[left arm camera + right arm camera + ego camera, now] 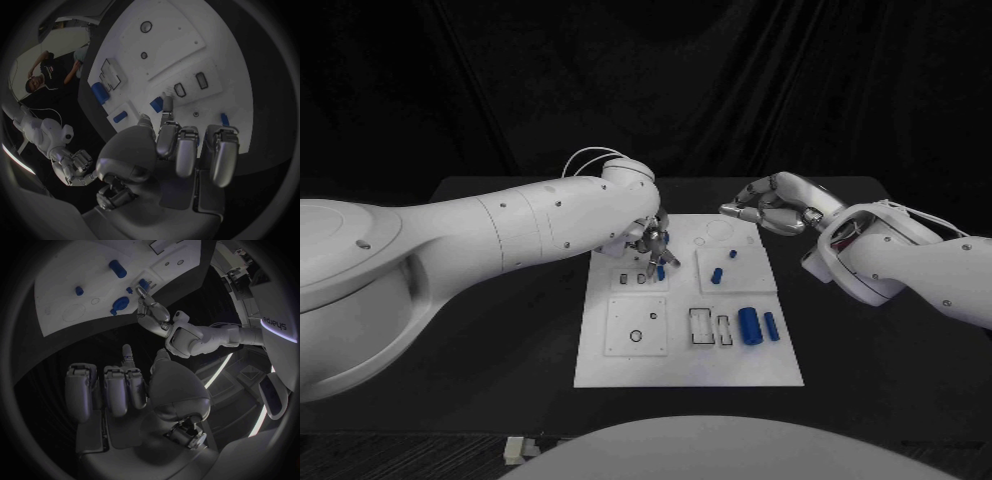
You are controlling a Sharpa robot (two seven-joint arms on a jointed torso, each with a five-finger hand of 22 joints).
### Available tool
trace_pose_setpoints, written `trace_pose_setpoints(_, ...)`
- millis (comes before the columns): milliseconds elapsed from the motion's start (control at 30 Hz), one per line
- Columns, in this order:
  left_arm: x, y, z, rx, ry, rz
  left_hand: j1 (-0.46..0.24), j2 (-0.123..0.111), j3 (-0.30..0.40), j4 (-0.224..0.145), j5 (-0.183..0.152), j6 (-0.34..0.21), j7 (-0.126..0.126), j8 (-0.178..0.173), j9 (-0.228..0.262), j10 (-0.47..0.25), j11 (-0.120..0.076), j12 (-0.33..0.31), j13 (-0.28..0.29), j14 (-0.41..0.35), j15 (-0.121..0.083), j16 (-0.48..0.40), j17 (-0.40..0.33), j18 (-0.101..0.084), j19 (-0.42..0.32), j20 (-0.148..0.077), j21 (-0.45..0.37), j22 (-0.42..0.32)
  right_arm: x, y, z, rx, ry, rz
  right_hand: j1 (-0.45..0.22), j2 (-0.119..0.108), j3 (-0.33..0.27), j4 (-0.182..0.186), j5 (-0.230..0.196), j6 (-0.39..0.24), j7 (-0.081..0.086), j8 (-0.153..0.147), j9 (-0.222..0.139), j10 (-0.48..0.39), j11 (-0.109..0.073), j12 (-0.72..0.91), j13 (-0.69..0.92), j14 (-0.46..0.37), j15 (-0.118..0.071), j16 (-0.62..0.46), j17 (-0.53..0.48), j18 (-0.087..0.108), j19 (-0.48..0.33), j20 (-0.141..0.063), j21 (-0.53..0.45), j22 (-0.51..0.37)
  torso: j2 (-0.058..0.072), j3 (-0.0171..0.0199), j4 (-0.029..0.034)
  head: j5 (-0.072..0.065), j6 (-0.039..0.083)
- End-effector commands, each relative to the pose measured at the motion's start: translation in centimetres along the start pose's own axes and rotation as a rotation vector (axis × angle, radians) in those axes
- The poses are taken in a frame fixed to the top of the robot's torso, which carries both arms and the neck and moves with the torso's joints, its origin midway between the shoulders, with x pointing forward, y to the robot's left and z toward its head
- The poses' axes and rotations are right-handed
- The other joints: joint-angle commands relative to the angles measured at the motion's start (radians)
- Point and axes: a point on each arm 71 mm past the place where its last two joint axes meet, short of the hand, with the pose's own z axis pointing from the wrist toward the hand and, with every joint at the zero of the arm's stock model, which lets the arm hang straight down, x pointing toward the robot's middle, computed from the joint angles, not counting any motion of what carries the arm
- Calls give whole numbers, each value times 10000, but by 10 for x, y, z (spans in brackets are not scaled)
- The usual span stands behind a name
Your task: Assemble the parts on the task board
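While the left hand [651, 243] reaches over the far left part of the white task board [689, 372], its fingertips are apart around a small blue part [659, 270] that sits in a row of small slots there. The left wrist view shows the same blue part [156, 104] at the tips of the fingers [167, 131], beside two dark rectangular slots [190, 85] in the board. The right wrist view also catches the left hand [152, 311] over the board with the piece by its fingertips.

The right hand [773, 207] hovers beyond the board's far right corner, above the black tabletop [488, 330], its fingers curled loosely inward and holding nothing; its own wrist view shows the fingers [117, 390] bent forward with nothing between them.

The board lies in the middle of the tabletop, its long sides running from the near edge toward the far edge. Two more small blue parts [717, 273] stand near the board's middle, toward its right side, one a little farther back than the other. Nearer the near right corner lie a thick blue cylinder [750, 326] and, just beside it on the right, a thin blue bar [770, 325]. Left of the cylinder are rectangular outlined recesses [702, 326], and on the near left part sits a square plate with a small ring [635, 336].
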Motion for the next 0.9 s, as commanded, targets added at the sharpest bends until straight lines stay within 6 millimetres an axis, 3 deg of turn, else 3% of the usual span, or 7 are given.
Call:
trace_pose_setpoints(33, 2, -3, 1, 132, 134, 56, 91, -4, 58, -17, 34, 36, -1, -42, 18, 1385, -413, 1832, 4052, 1039, -74, 27, 2634, -27, 904, -58, -33, 2517, 1, -1, -1, 117, 70, -3, 76, 12, -51, -2, 48, 85, 16, 68, 4, 1044, 52, 36, 2630, 1058, 56, 30, 2635, 43, 611, 77, -58, 2364, 4, 3, 2, 5, -2)
trace_pose_setpoints(700, 10, -1, 5, 11, 459, 124, 228, -69, 223, -157, 51, 120, -50, -44, 150, 1385, -441, 1832, 4052, 1039, -103, 27, 2634, -20, 878, -78, -48, 2493, 1, -2, -1, 168, 92, -6, 86, 10, -72, 2, 58, 124, 12, 89, 8, 1044, 59, 36, 2630, 1058, 61, 30, 2635, 65, 565, 82, -134, 2334, 5, -1, 4, -45, -2)
trace_pose_setpoints(900, 11, 2, 5, -99, 541, 142, 447, -121, 477, -379, 146, 118, -79, -92, 273, 1385, -469, 1832, 4052, 1039, -131, 27, 2634, -15, 862, -101, -59, 2478, 1, -2, -1, 184, 96, -7, 91, 10, -76, 1, 60, 133, 11, 94, 9, 1044, 60, 36, 2630, 1058, 62, 30, 2635, 72, 551, 83, -158, 2325, 7, 0, 3, -21, -2)
